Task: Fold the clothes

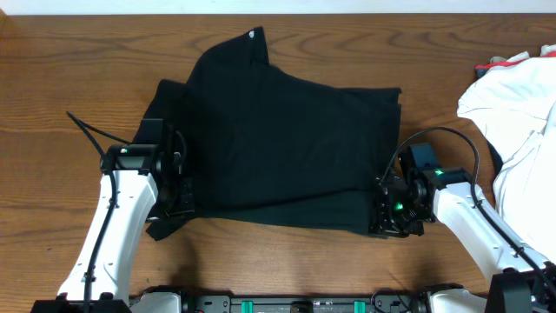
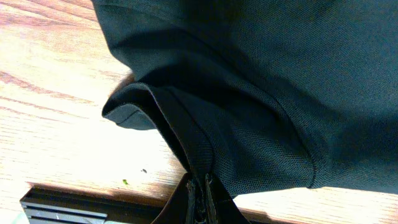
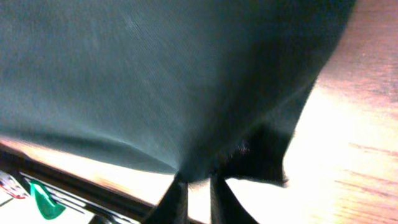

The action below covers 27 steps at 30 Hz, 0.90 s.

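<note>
Left hand pinching shirt hem, right hand at opposite corner

the shirt is soft black cloth, matt, with a fine knitted mesh. the worktop is grained brown wood, smooth with a slight sheen. the heap of white cloth looks matt and creased. the arm shells are smooth white plastic.

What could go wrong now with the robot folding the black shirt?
The right gripper has just let go of its corner of the shirt, and the view is blurry; that corner could slip back.
The left gripper pinches just its edge, so pulling might bunch the fold.
The white cloth heap lies near the right arm and might snag.
</note>
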Tool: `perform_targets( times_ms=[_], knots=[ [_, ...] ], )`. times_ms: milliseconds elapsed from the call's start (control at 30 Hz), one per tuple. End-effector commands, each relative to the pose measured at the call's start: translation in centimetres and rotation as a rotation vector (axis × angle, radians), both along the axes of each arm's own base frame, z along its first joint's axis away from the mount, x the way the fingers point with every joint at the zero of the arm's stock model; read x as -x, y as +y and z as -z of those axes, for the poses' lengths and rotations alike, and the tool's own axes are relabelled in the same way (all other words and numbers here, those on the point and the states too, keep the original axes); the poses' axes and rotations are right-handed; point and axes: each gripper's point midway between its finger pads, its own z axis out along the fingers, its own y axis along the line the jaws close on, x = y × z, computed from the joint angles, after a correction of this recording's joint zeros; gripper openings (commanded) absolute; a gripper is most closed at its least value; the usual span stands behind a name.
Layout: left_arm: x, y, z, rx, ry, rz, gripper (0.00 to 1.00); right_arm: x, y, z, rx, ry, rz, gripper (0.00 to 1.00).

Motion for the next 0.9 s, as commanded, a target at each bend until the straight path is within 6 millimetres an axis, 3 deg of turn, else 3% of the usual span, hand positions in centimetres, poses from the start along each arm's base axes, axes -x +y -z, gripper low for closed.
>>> perform_targets(
  times_ms=[0, 200, 233, 433, 567, 733, 800, 867],
  knots=[
    [-0.2, 0.6, -0.5, -0.035, -0.014, -0.014, 0.08, 0.3, 0.0, 0.3, 0.011, 0.012, -0.007, 0.2],
    [-0.2, 0.6, -0.6, -0.036, -0.014, -0.014, 0.15, -0.2, -0.8, 0.6, 0.06, -0.012, -0.008, 0.28],
    [-0.3, 0.6, -0.5, -0.036, -0.016, -0.014, 0.23, -0.7, -0.7, 0.6, 0.055, -0.031, -0.005, 0.28],
    [-0.5, 0.5, -0.5, -0.034, -0.025, -0.015, 0.46, -5.4, 0.2, 0.3, 0.013, -0.221, 0.027, 0.28],
    [-0.5, 0.5, -0.5, -0.034, -0.024, -0.018, 0.51, -7.3, 0.5, 0.0, -0.001, -0.286, 0.073, 0.36],
    [-1.6, 0.5, -0.5, -0.033, -0.07, -0.018, 0.58, -7.9, -2.1, 0.7, 0.157, -0.311, 0.099, 0.51],
    [-2.6, 0.5, -0.6, -0.032, -0.11, -0.019, 0.61, -8.7, -3.0, 0.7, 0.199, -0.34, 0.128, 0.5],
    [-4.0, 0.5, -0.7, -0.029, -0.166, -0.02, 0.61, -10.1, -2.8, 0.2, 0.173, -0.397, 0.143, 0.41]
  ],
)
